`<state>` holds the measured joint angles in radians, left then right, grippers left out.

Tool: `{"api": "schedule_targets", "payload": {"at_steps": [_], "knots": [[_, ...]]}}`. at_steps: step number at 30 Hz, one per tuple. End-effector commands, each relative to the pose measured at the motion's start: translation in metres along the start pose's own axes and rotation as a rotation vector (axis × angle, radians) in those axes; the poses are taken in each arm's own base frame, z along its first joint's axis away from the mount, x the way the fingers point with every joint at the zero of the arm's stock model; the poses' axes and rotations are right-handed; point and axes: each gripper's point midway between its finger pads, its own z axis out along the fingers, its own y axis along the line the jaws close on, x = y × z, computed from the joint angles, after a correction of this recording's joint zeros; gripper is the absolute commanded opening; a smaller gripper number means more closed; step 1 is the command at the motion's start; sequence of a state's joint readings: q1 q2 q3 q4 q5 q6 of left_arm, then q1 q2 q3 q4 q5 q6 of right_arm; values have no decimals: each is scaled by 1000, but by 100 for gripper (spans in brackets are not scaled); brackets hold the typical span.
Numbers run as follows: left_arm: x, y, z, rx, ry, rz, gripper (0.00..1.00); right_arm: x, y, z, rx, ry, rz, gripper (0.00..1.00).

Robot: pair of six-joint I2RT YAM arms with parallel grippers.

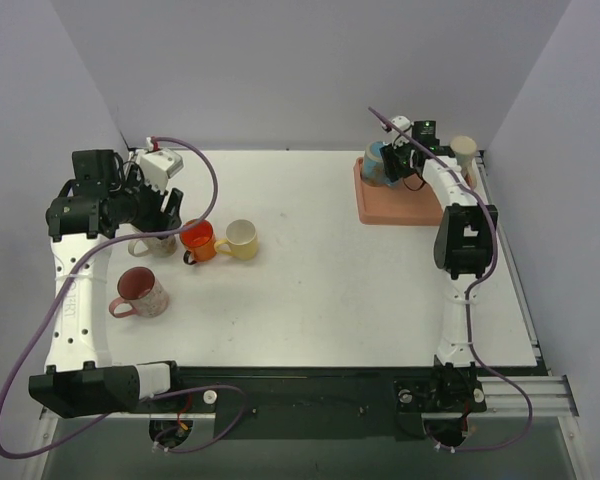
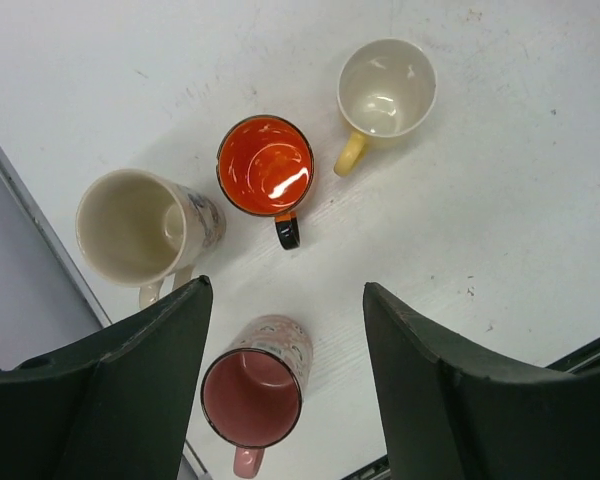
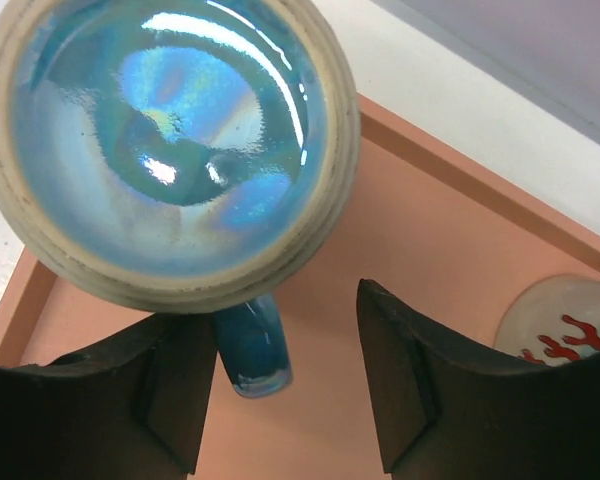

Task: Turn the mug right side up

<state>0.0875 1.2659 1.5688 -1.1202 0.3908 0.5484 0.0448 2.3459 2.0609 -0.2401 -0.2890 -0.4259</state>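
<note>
Handle (image 3: 252, 350) first: close half-open, empty right jaws (image 3: 280, 340) on it, between them, upside-down blue mug (image 3: 170, 140) just ahead in tray (image 3: 410, 210), then lift and flip slowly; keep wide-open, empty left jaws (image 2: 287, 290) away.

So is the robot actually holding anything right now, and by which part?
Nothing yet. The right end effector straddles the blue mug's handle without clamping it; the left end effector hangs open.

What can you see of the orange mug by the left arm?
The orange mug stands upright on the white table, mouth up, empty. Glossy orange glaze inside, dark rim, small black handle; looks ceramic. It sits between the cream mug and the yellow mug, clear of the yellow one, near-touching the cream one. Nothing grips it.
</note>
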Motion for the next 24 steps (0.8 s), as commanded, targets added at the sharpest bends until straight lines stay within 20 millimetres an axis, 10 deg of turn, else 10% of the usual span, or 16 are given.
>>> {"api": "schedule_targets", "payload": {"at_steps": [1,6,11,19,24], "knots": [[-35,3,-4,2,-132,-18,72,-15,6,1,-13,-26,-34,43],[-32,5,0,-10,-131,-21,72,-23,7,-4,-12,-43,-42,0],[-45,-5,3,40,-200,-91,72,-53,2,-43,38,-119,-19,0],[-87,-43,-1,223,-393,-192,72,-129,6,-181,167,-399,72,0],[-115,-81,-15,357,-531,-220,75,-164,68,-261,86,-586,67,0]]}}
